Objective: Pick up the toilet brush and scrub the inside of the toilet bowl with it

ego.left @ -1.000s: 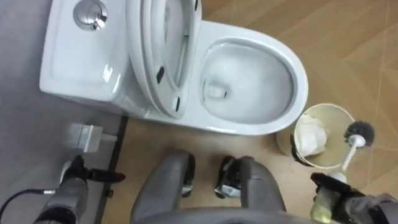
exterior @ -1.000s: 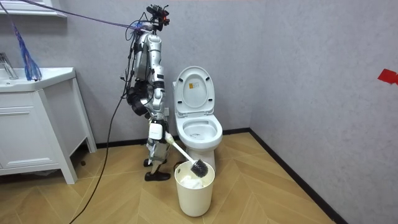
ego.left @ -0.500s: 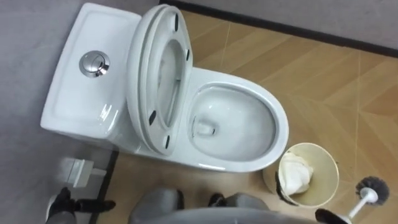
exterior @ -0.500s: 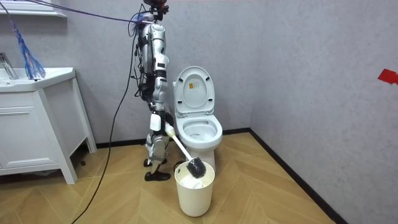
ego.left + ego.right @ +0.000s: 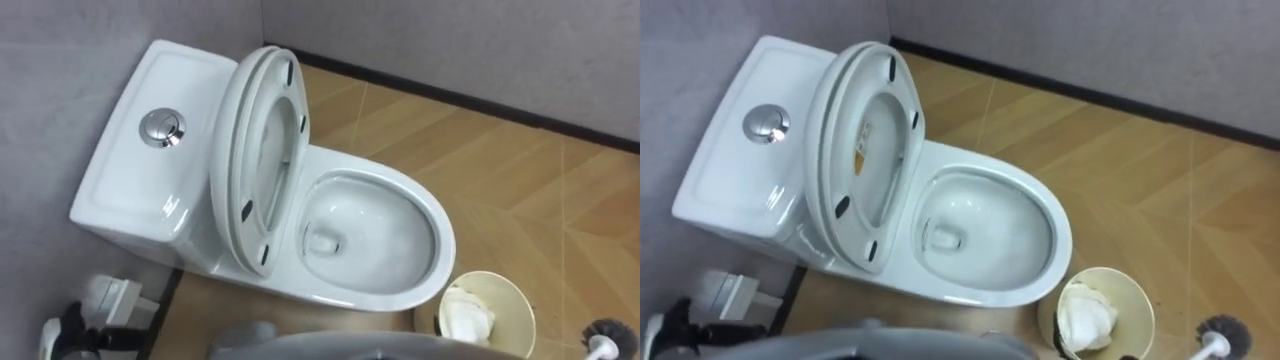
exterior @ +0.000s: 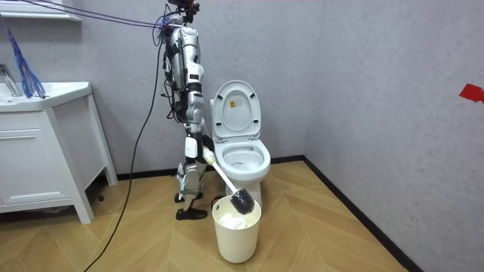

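The white toilet (image 5: pixel 445 250) stands against the grey wall with lid and seat (image 5: pixel 262 150) raised and the bowl open; its tank (image 5: pixel 130 190) carries a chrome flush button (image 5: pixel 162 128). In the room view I stand upright at the toilet's (image 6: pixel 243 162) left side. My right hand (image 6: pixel 195 147) is shut on the white handle of the toilet brush (image 6: pixel 241 201), which slants down so its dark head hangs over the bin (image 6: pixel 237 234). That brush head (image 5: pixel 610 330) also sits at the lower right edge, beside the bin (image 5: pixel 487 276). My left hand (image 5: pixel 62 332) shows at the lower left edge.
The cream bin (image 5: pixel 1100 271) holds crumpled white paper (image 5: pixel 1083 308) and stands on the wooden floor just in front of the bowl. A small white box (image 5: pixel 112 300) sits low beside the tank. A white vanity cabinet (image 6: pixel 38 162) stands at the room view's left.
I have straightened up from a bend, so the eye views now look further out and my arms have slid out at the bottom. The brush head stays over the bin.
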Controlling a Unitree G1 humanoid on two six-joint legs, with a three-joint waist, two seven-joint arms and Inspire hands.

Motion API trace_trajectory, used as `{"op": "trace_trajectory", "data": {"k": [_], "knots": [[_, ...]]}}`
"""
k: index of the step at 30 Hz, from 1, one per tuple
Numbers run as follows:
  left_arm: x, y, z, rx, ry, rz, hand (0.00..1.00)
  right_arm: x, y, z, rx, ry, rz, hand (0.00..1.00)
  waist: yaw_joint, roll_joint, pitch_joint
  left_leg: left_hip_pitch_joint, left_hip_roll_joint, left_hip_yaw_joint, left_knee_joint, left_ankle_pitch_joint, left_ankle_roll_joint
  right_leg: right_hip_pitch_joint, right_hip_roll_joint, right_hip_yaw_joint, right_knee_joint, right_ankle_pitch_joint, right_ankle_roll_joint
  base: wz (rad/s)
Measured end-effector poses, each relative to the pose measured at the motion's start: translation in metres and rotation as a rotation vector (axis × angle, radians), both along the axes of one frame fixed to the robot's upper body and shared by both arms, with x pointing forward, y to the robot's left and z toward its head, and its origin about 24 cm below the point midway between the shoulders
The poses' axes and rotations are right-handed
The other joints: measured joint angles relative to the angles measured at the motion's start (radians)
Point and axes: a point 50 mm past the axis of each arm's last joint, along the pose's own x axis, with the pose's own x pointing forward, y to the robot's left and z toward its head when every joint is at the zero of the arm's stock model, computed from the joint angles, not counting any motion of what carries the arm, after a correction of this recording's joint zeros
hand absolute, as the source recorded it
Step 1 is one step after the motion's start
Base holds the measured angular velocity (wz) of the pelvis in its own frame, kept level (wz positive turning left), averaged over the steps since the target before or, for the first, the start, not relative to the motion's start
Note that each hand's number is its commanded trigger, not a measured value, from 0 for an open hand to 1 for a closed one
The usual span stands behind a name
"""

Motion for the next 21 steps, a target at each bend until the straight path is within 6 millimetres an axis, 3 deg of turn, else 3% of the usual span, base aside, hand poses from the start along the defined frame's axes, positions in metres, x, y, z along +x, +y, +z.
{"op": "trace_trajectory", "data": {"k": [1,9,11,18,21], "knots": [[0.003,0.000,0.005,0.024,-0.019,-0.015,0.00,0.001,-0.001,0.000,-0.010,0.008,0.007,1.00,0.001,-0.001,0.0046,0.013,-0.001,-0.001,-0.006,0.002,0.001,0.009,-0.001,-0.001,-0.002,0.000,0.000,0.06],[0.031,-0.006,0.030,0.188,-0.125,-0.134,0.00,0.007,-0.005,0.000,-0.048,0.044,0.162,1.00,0.000,-0.011,0.0057,0.044,-0.002,-0.020,-0.031,0.013,-0.004,0.042,0.002,-0.012,-0.019,0.007,0.002,0.07],[0.044,-0.014,0.039,0.225,-0.179,-0.186,0.00,0.013,-0.007,0.000,-0.057,0.067,0.230,1.00,0.002,-0.009,0.0055,0.044,-0.001,-0.019,-0.036,0.017,-0.007,0.043,0.005,-0.013,-0.033,0.014,-0.001,-0.07],[0.048,-0.018,0.044,0.289,-0.188,-0.220,0.00,0.036,-0.016,0.002,-0.148,0.114,0.516,1.00,0.000,0.001,0.0147,0.025,0.000,-0.025,-0.037,0.029,-0.012,0.039,0.010,-0.013,-0.053,0.027,-0.008,0.02],[0.060,-0.026,0.054,0.311,-0.272,-0.263,0.00,0.050,-0.019,0.004,-0.182,0.106,0.611,1.00,0.002,0.002,0.0141,0.025,0.000,-0.029,-0.038,0.031,-0.012,0.037,0.009,-0.016,-0.053,0.027,-0.009,0.06]]}}
